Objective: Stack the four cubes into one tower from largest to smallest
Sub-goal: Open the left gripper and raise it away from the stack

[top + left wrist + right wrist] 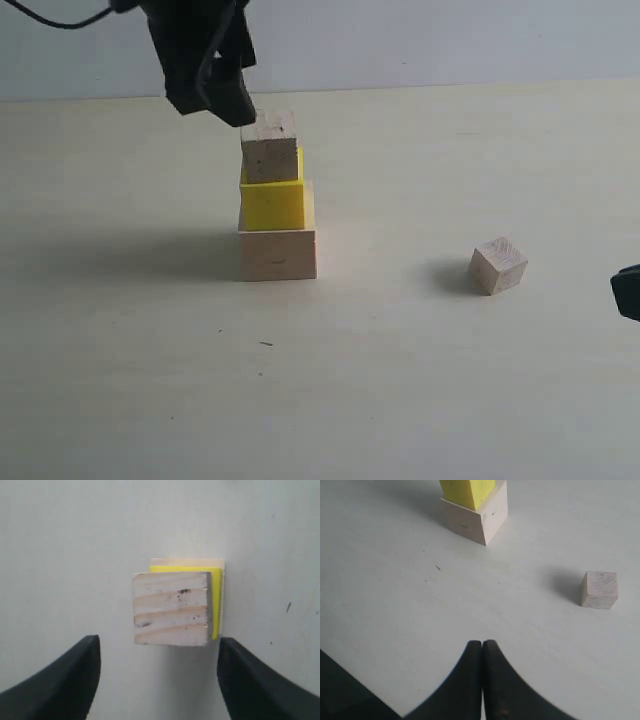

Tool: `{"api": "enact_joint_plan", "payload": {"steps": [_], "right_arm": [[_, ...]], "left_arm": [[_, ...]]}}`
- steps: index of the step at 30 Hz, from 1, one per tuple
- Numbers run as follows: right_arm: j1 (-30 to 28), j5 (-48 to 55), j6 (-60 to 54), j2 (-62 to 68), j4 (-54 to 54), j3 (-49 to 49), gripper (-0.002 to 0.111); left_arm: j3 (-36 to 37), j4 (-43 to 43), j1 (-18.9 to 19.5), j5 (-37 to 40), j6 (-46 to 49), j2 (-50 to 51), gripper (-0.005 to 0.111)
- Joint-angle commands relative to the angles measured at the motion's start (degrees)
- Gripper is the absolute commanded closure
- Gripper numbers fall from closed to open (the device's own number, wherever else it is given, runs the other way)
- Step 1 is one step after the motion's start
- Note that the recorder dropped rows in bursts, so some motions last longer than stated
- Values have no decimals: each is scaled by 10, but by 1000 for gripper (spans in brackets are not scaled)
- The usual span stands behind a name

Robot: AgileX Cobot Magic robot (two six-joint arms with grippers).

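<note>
Tower (277, 200) three high: small brownish cube (171, 609) rests on yellow cube (216, 600) between released left fingers (65, 680), spread clear so it stands alone. Right fingers (470, 680) clenched empty; smallest cube (599, 589) on tabletop (395, 580) ahead.

— What rests on the large cube (278, 254)?
— The medium cube (273, 203) sits directly on it, set toward the large cube's left edge as the exterior view shows it.
— And higher up?
— The small cube (270, 148) sits on the medium one, two levels above the large cube and also toward its left edge.
— Where is the smallest cube (498, 265)?
— It lies on the counter (400, 380) to the right of the large cube, well apart from it and turned askew to it.
— And the large cube itself?
— It stands flat on the counter, at the bottom of the column
</note>
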Motion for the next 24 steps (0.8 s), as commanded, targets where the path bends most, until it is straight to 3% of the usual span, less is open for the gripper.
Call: {"api": "enact_joint_plan", "payload": {"steps": [1, 4, 9, 14, 19, 24], "right_arm": [[0, -9, -3, -2, -4, 2, 108], [0, -36, -3, -2, -26, 2, 108], [0, -94, 30, 0, -76, 2, 108], [0, -113, 38, 20, -152, 2, 108], [0, -124, 135, 56, -276, 2, 108], [0, -141, 137, 73, -263, 2, 108]], "left_arm": [[1, 18, 1, 6, -35, -48, 42], [1, 55, 1, 6, -103, -77, 50], [1, 107, 1, 6, -199, -124, 106], [1, 111, 1, 6, -288, -168, 107], [3, 100, 1, 6, -367, -222, 107], [67, 118, 1, 6, -413, -315, 107]]}}
